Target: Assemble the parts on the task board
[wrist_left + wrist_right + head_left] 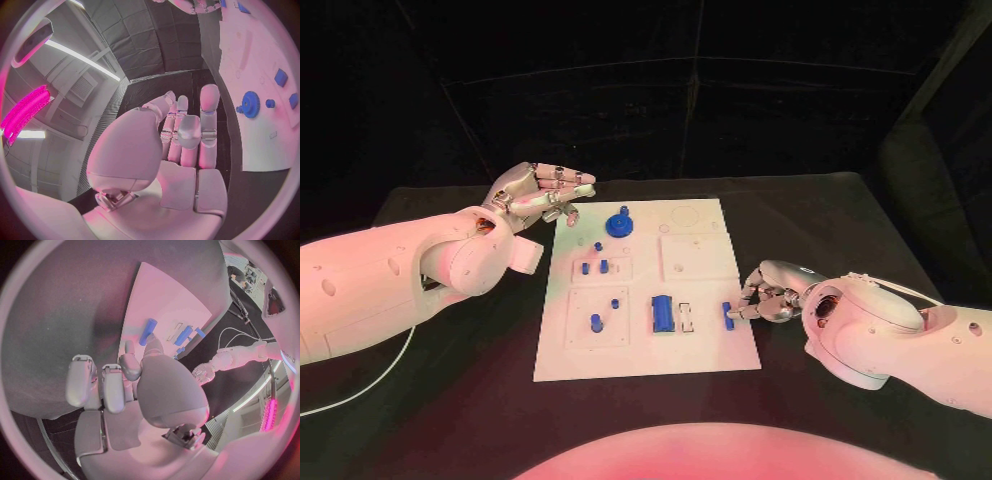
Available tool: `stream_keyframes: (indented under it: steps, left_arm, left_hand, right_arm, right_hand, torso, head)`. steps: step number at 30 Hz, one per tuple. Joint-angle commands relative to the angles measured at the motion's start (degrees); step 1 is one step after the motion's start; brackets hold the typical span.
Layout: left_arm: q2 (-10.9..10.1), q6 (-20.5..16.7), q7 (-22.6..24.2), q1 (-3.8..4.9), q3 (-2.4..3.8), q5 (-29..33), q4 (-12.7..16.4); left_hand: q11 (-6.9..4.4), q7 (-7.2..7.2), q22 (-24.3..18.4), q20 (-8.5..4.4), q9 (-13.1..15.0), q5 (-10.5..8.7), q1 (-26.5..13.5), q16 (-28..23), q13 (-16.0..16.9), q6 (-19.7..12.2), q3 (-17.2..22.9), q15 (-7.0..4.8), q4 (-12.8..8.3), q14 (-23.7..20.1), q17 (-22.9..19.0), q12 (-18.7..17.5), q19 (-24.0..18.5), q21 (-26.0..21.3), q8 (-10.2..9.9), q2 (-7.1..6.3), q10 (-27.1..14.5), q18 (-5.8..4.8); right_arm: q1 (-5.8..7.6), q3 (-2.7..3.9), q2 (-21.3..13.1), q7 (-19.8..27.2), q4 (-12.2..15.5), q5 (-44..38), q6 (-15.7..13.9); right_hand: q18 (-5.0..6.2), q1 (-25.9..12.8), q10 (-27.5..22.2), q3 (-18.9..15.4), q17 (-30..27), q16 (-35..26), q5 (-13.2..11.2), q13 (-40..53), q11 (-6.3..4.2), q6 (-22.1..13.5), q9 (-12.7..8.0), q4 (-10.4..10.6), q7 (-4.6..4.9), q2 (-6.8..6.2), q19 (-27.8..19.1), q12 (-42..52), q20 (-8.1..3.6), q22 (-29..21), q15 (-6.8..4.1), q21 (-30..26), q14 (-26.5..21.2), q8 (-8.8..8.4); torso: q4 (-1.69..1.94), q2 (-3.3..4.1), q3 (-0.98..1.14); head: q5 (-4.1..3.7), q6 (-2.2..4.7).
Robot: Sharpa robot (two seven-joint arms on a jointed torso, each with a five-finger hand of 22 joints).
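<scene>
The white task board point(646, 340) lies flat in the middle of the black counter point(848, 210); on it sit small blue parts: a toothed gear point(620, 224) near the far edge, a rectangular block point(664, 314) and short pegs point(596, 322); the left hand point(542, 192) hovers off the board's far left corner, fingers loosely together, holding nothing; the right hand point(764, 296) reaches for a slim blue peg point(728, 315) at the board's right edge.
</scene>
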Motion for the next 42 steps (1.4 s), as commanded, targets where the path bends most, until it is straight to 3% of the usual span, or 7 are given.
stream_keyframes:
  steps: [1, 8, 22, 26, 31, 38, 42]
  left_arm:
    - [-0.02, 0.63, 0.18, 0.07, 0.03, 0.15, 0.02]
    - [-0.07, 0.69, 0.16, 0.07, 0.01, 0.15, 0.01]
    - [-0.10, 0.79, 0.14, 0.07, -0.02, 0.15, -0.06]
    - [-0.09, 0.82, 0.11, 0.06, -0.03, 0.15, -0.07]
    - [-0.14, 0.84, 0.06, 0.06, -0.06, 0.15, -0.09]
    - [-0.15, 0.92, -0.05, 0.06, -0.09, 0.15, -0.07]
    - [-0.21, 0.91, -0.06, 0.06, -0.10, 0.15, -0.03]
  left_hand:
    - [0.00, 0.00, -0.06, 0.21, -0.06, 0.08, -0.36, -0.20, 0.07, -0.21, 0.18, -0.02, 0.15, -0.34, -0.08, 0.39, -0.16, -0.18, 0.23, 0.14, -0.40, 1.01]
    - [0.00, 0.00, -0.06, 0.21, -0.06, 0.08, -0.36, -0.20, 0.07, -0.21, 0.18, -0.02, 0.15, -0.34, -0.08, 0.39, -0.16, -0.18, 0.23, 0.14, -0.40, 1.01]
    - [0.00, 0.00, -0.06, 0.21, -0.06, 0.08, -0.36, -0.20, 0.07, -0.21, 0.18, -0.02, 0.15, -0.34, -0.08, 0.39, -0.16, -0.18, 0.23, 0.14, -0.40, 1.01]
    - [0.00, 0.00, -0.06, 0.21, -0.06, 0.08, -0.36, -0.20, 0.07, -0.21, 0.18, -0.02, 0.15, -0.34, -0.08, 0.39, -0.16, -0.18, 0.23, 0.14, -0.40, 1.01]
    - [0.00, 0.00, -0.06, 0.21, -0.06, 0.08, -0.36, -0.20, 0.07, -0.21, 0.18, -0.02, 0.15, -0.34, -0.08, 0.39, -0.16, -0.18, 0.23, 0.14, -0.40, 1.01]
    - [0.00, 0.00, -0.06, 0.21, -0.06, 0.08, -0.36, -0.20, 0.07, -0.21, 0.18, -0.02, 0.15, -0.34, -0.08, 0.39, -0.16, -0.18, 0.23, 0.14, -0.40, 1.01]
    - [0.00, 0.00, -0.06, 0.21, -0.06, 0.08, -0.36, -0.20, 0.07, -0.21, 0.18, -0.02, 0.15, -0.34, -0.08, 0.39, -0.16, -0.18, 0.23, 0.14, -0.40, 1.01]
  right_arm:
    - [-0.04, -0.01, 0.41, -1.06, 0.06, -2.19, 2.07]
    - [-0.53, -0.01, 1.62, -1.36, -0.05, -3.65, 2.91]
    - [-0.69, 0.00, 3.77, -1.77, -0.78, -7.43, 3.41]
    - [-0.71, 0.00, 4.62, -1.93, -1.26, -9.28, 5.48]
    - [-0.72, -0.01, 5.42, -2.37, -1.61, -11.91, 8.88]
    - [-0.77, -0.02, 5.87, -3.54, -1.83, -13.49, 12.55]
    - [-0.78, -0.02, 5.99, -4.32, -1.89, -14.02, 13.34]
  right_hand:
    - [0.36, -0.02, -0.07, -0.48, 0.06, -0.26, -0.83, -0.01, -0.34, 0.48, 0.11, -0.02, -0.01, -0.81, -0.13, -0.35, -0.40, 0.01, -0.06, -0.22, 2.97, -0.39]
    - [0.37, 0.34, -0.01, -0.67, 0.11, -0.28, -1.95, 0.13, -0.36, 0.53, 0.22, -0.17, -0.03, -1.22, -0.15, -0.26, -0.42, -0.03, -0.08, -0.27, 2.98, -0.41]
    - [0.35, 1.80, 0.12, -0.32, 0.34, -0.22, -1.59, 0.50, -0.43, 0.68, 0.41, -0.93, -0.09, -1.14, -0.08, 0.09, -0.47, 0.04, -0.14, -0.27, 3.03, -0.32]
    - [0.44, 4.49, -0.04, 0.26, 0.17, -0.34, -1.57, 0.63, -0.47, 0.45, 0.50, -2.60, -0.07, -1.32, -0.36, 0.09, -0.53, -0.30, -0.21, -0.55, 2.98, -0.42]
    - [0.51, 8.42, -0.74, 0.93, 0.25, -0.41, -4.03, 0.19, -0.26, 0.07, 0.61, -5.17, 0.23, -1.30, -0.74, -0.70, -0.45, -0.69, -0.04, -0.92, 2.97, -0.64]
    - [0.55, 9.89, -1.09, 1.19, 0.53, -0.35, -3.59, -0.03, -0.16, -0.10, 0.62, -6.21, 0.37, -0.88, -0.89, -1.08, -0.35, -0.84, 0.06, -1.09, 2.99, -0.84]
    - [0.57, 11.70, -1.36, 2.01, 0.65, -0.35, -2.00, -0.12, -0.21, 0.04, 0.61, -7.22, 0.36, 0.11, -0.91, -1.28, -0.35, -0.86, 0.02, -1.15, 2.99, -0.97]
  torso:
    - [-0.01, -0.02, -0.03]
    - [0.06, -0.06, -0.04]
    - [0.06, -0.01, -0.01]
    - [0.12, 0.00, -0.02]
    - [0.02, -0.01, -0.04]
    - [-0.01, -0.05, -0.04]
    - [0.04, -0.05, -0.04]
  head:
    - [0.01, -0.15]
    - [0.02, -0.20]
    - [0.02, -0.24]
    - [0.10, -0.33]
    - [0.18, -0.48]
    - [0.20, -0.55]
    - [0.18, -0.53]
